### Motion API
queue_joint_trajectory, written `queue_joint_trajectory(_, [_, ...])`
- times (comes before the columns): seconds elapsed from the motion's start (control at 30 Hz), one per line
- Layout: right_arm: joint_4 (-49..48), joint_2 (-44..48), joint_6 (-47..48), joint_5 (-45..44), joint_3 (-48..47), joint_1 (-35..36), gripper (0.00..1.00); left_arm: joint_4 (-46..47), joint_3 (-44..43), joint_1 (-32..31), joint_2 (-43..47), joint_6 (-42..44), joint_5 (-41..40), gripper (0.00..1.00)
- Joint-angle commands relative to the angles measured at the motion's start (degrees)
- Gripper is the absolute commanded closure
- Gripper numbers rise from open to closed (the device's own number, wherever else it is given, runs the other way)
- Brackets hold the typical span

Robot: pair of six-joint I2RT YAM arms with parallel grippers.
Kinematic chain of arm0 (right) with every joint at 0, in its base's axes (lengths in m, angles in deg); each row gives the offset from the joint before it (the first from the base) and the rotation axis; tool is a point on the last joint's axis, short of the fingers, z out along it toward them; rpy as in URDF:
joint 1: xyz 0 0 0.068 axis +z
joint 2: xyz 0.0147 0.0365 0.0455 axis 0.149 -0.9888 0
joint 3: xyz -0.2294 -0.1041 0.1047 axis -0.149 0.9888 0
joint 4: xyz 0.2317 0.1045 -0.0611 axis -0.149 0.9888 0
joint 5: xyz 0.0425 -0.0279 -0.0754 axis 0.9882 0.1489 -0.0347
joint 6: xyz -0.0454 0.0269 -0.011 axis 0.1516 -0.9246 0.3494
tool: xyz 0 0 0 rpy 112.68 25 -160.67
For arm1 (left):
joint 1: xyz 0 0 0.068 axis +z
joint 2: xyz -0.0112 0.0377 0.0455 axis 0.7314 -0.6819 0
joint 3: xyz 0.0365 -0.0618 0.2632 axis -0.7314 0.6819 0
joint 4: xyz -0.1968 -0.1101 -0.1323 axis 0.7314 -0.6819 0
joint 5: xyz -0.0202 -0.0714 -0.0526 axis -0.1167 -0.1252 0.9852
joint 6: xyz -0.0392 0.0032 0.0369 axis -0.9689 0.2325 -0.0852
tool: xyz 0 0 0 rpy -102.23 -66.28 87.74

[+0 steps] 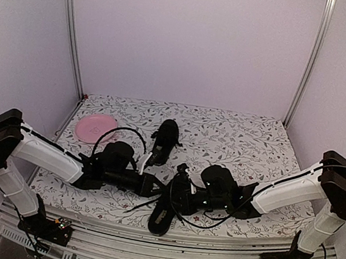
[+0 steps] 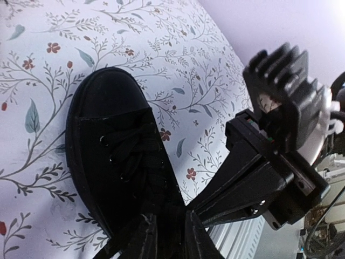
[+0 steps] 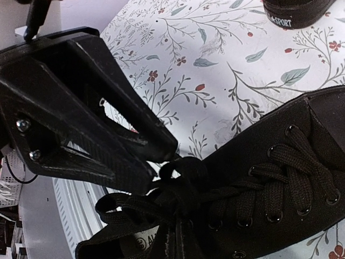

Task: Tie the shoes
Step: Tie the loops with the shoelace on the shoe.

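On the floral table (image 1: 253, 146) I see the near shoe (image 1: 163, 216) at the front edge between both arms, and the far shoe (image 1: 166, 140) behind it, mid-table. My right gripper (image 1: 176, 190) is closed at the near shoe's laces (image 3: 291, 162). My left gripper (image 1: 156, 187) beside it looks narrow, and I cannot tell whether it grips anything.

left arm (image 1: 48, 156) and right arm (image 1: 286, 188) flanking near shoe (image 1: 160, 220), far shoe (image 1: 165, 140) and pink plate (image 1: 95, 127) behind, right rear open
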Motion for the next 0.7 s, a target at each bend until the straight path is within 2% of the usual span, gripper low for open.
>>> queue_joint_trajectory(0.0, [1.7, 0.3, -1.1, -0.7, 0.5, 0.4, 0.98, -1.1, 0.2, 0.8, 2.1, 0.7, -2.8, 0.78])
queue_joint_trajectory(0.2, [1.6, 1.3, -1.5, -1.4, 1.3, 0.4, 0.98, -1.0, 1.9, 0.8, 2.6, -1.8, -1.7, 0.64])
queue_joint_trajectory(0.33, [1.6, 1.5, -1.8, -1.9, 1.6, 0.4, 0.98, -0.4, 3.7, -0.7, 5.0, -0.6, -0.3, 0.53])
queue_joint_trajectory(0.5, [1.5, 1.4, -2.0, -2.7, 1.5, 0.4, 0.98, -5.4, 4.7, -2.8, 7.8, 2.2, -2.3, 0.5])
queue_joint_trajectory(0.67, [1.3, 1.2, -2.1, -2.6, 1.4, 0.4, 0.98, -8.0, 3.6, -4.0, 6.2, 3.0, -1.9, 0.5])
